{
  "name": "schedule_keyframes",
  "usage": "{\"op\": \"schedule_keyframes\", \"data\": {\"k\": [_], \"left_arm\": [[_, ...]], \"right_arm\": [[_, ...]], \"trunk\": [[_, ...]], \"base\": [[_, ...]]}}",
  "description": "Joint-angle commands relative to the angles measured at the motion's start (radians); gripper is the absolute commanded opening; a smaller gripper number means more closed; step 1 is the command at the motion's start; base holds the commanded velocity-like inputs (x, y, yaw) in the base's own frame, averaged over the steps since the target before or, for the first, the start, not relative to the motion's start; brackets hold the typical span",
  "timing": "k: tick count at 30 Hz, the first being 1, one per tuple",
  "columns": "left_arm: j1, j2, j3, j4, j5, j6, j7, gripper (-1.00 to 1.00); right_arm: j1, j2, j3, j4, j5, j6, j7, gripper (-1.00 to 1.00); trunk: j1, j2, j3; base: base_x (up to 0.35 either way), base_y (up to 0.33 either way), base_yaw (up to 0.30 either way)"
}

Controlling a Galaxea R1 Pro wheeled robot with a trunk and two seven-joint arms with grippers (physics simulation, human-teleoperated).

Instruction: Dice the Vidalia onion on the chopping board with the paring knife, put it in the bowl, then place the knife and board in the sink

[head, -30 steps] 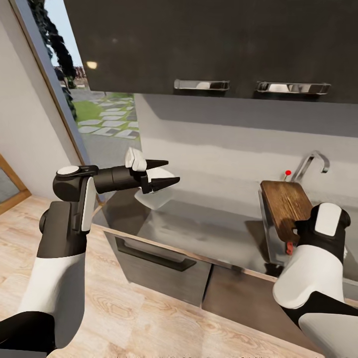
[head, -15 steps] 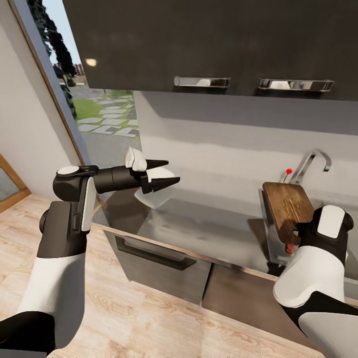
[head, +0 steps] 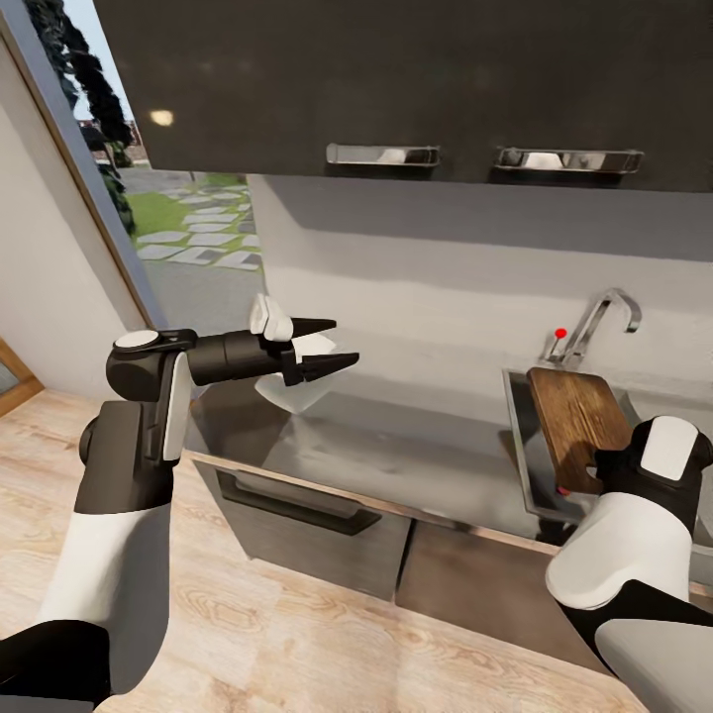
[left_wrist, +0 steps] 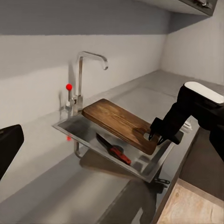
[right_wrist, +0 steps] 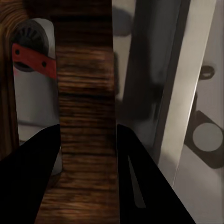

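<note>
Board-lowering is under way: the right gripper (right_wrist: 86, 140), clamped on the chopping board (head: 579, 426), has brought it lower over the sink (left_wrist: 88, 137) where the paring knife (left_wrist: 114, 150) lies, while the left gripper (head: 332, 347) hangs open near the bowl (head: 297, 388).

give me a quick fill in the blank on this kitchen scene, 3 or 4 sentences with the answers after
1. The right gripper is shut on the ______.
2. The paring knife lies inside the ______, under the board.
3. The small knob beside the tap is coloured ______.
4. The left gripper hovers in front of the white ______ on the countertop.

Missing words: chopping board; sink; red; bowl
</note>
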Motion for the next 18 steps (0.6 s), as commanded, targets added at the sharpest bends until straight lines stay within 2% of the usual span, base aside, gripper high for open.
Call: {"op": "schedule_keyframes", "data": {"k": [1, 14, 18], "left_arm": [[-0.001, -0.001, 0.001, -0.001, -0.005, 0.010, -0.007, 1.00], [-0.001, -0.001, -0.002, -0.001, -0.005, 0.011, -0.007, 1.00], [-0.001, -0.002, -0.001, -0.001, -0.005, 0.011, -0.007, 1.00]], "right_arm": [[-0.002, 0.000, -0.002, -0.002, -0.004, 0.009, -0.005, -1.00], [-0.001, -0.002, -0.003, -0.002, -0.003, 0.010, -0.005, -1.00], [-0.002, -0.002, -0.003, -0.002, -0.003, 0.010, -0.005, -1.00]], "trunk": [[0.001, -0.002, -0.002], [0.001, -0.002, -0.002], [0.001, -0.002, -0.002]], "base": [[0.000, 0.000, -0.020], [0.003, 0.000, -0.004], [0.187, 0.000, 0.000]]}}
